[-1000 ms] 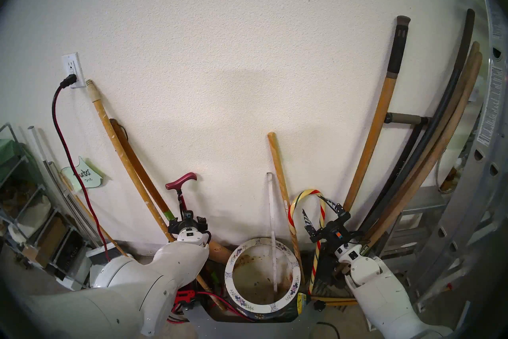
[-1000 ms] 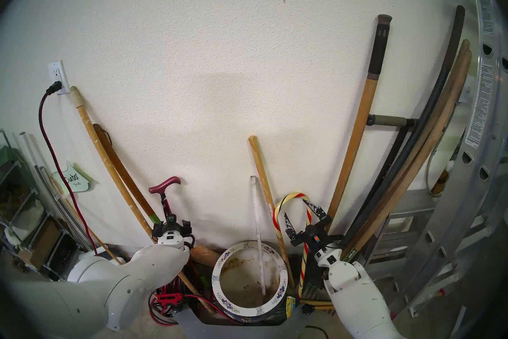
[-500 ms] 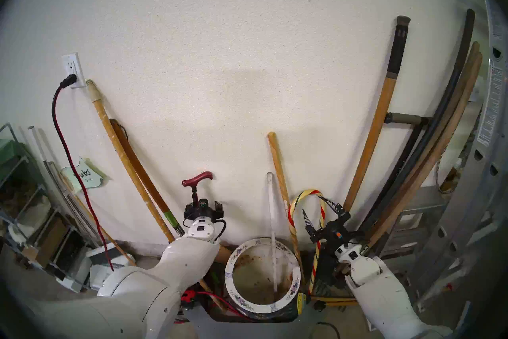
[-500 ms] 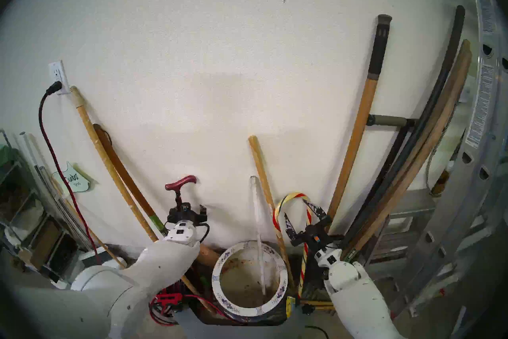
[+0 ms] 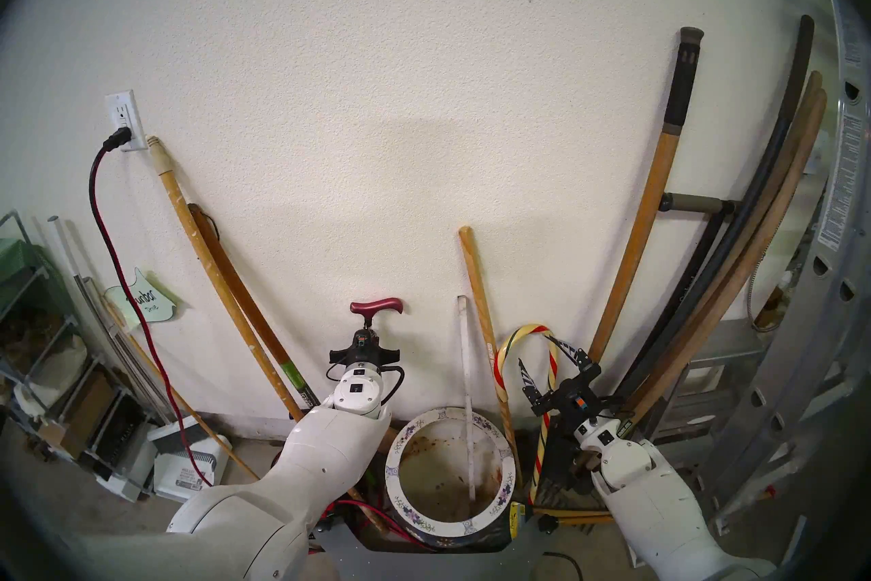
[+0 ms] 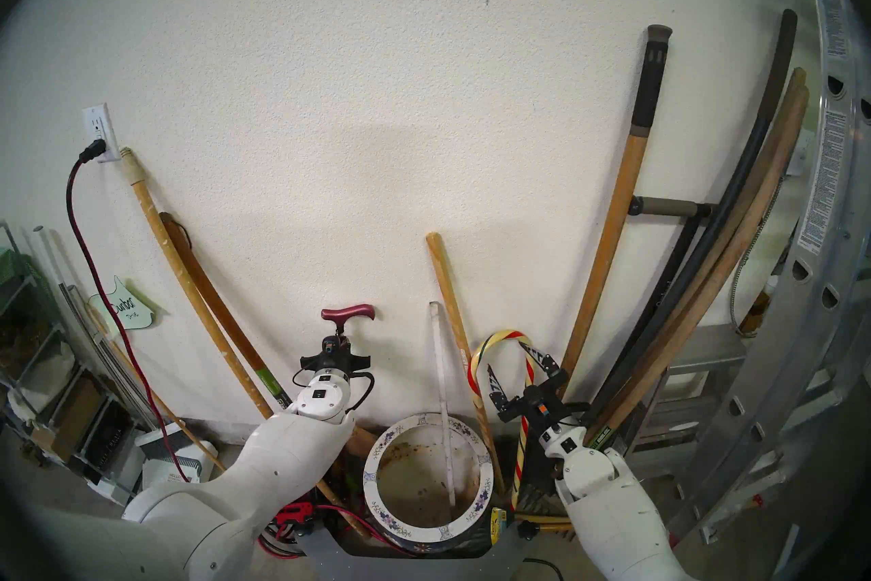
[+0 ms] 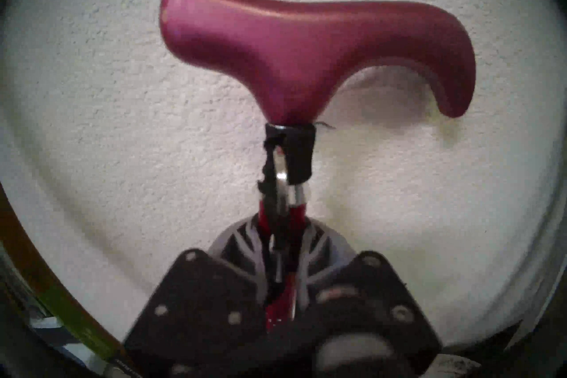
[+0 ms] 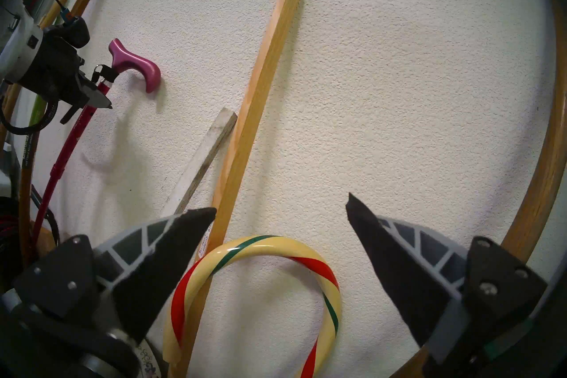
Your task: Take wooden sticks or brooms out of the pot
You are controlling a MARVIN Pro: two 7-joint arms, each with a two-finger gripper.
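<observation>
**Even light, sharp heads, one soft wrist**

We see a bright, evenly lit white wall point(image 5: 424, 118) in both head views, with only faint broad shadows across it above the pot point(image 5: 450, 533). Every view bends outward into a dark fisheye rim, so the long handles and the ladder point(image 5: 801, 377) right of the pot curve. Our left wrist view is dim and blurred: the magenta cane point(image 7: 306, 46) looks soft, throws a grey shadow just beneath its handle, and the foreground is smeared. Our right wrist view is crisp, with soft shadows right of the cane and beside the candy-cane stick point(image 8: 254, 248).
</observation>
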